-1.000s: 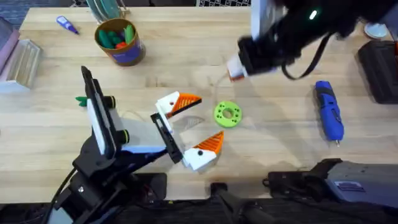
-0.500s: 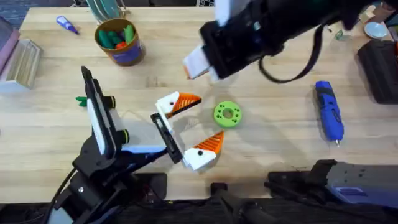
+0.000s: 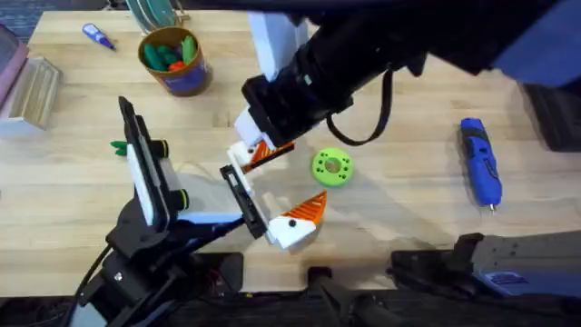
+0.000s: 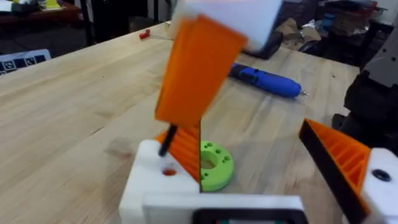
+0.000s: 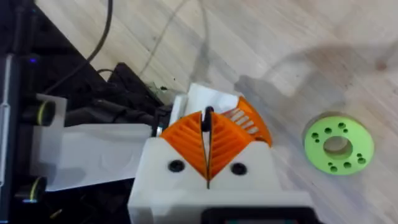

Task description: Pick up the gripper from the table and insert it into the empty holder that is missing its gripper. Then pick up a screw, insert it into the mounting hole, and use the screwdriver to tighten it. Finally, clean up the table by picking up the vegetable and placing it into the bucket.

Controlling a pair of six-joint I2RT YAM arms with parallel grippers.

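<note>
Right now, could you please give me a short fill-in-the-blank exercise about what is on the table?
1. In the overhead view, the blue screwdriver lies to the ___ of the green disc.
2. The green and orange toys sit inside the ___.
3. The left gripper has its jaws ___.
4. The right gripper is shut on a thin dark ___.

Missing words: right; bucket; open; screw

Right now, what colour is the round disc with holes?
Bright green disc, clearest in the right wrist view.
</note>
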